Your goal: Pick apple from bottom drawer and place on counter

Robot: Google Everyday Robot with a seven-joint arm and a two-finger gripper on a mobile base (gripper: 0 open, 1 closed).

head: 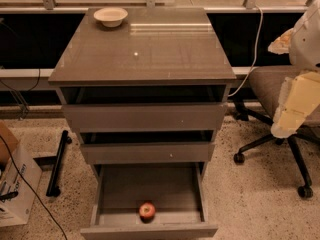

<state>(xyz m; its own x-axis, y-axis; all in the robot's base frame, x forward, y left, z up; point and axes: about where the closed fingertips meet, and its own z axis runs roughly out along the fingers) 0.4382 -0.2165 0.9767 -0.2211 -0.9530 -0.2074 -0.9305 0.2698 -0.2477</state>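
Note:
The small red apple (147, 210) lies inside the bottom drawer (150, 230), which is pulled far out; the apple sits near the drawer's front wall, about centre. The glossy grey-brown counter (145, 51) tops the cabinet. My gripper (294, 110), pale cream and white, hangs at the right edge of the view, to the right of the cabinet at about the height of the upper drawers, well away from the apple and holding nothing that I can see.
A white bowl (110, 16) stands on the counter's back left corner. The two upper drawers (145, 116) are slightly out. An office chair (272, 134) stands right of the cabinet, behind my arm. A cardboard box (15, 184) and a black bar (57, 161) lie on the floor at left.

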